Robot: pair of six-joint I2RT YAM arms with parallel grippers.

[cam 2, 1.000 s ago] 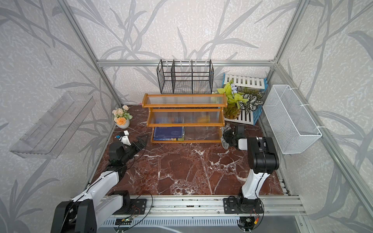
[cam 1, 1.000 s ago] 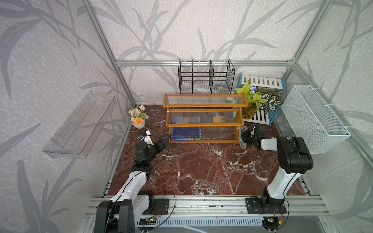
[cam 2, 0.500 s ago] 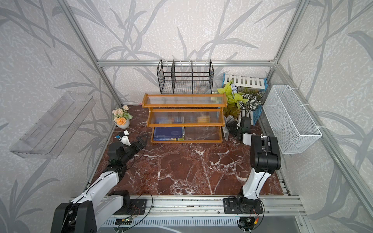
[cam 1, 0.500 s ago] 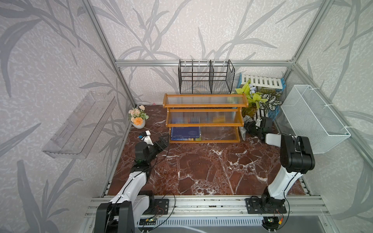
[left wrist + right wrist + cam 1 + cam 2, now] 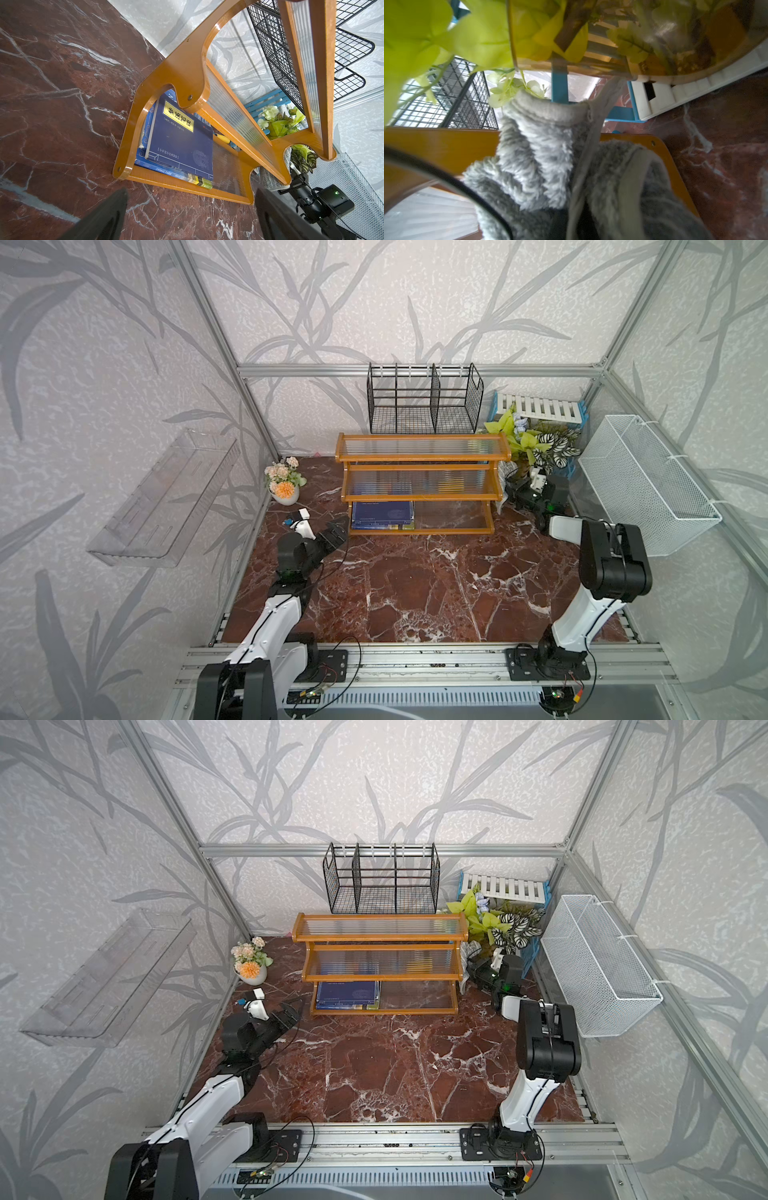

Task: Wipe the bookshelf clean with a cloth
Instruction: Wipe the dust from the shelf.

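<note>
Right wrist: fluffy cloth (ribbed hem), glossy bookshelf.

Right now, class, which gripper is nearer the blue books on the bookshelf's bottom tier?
Left. The left gripper, open, sits just off the bookshelf end where the blue books lie; the right gripper, shut on the cloth, is at the opposite end.
</note>
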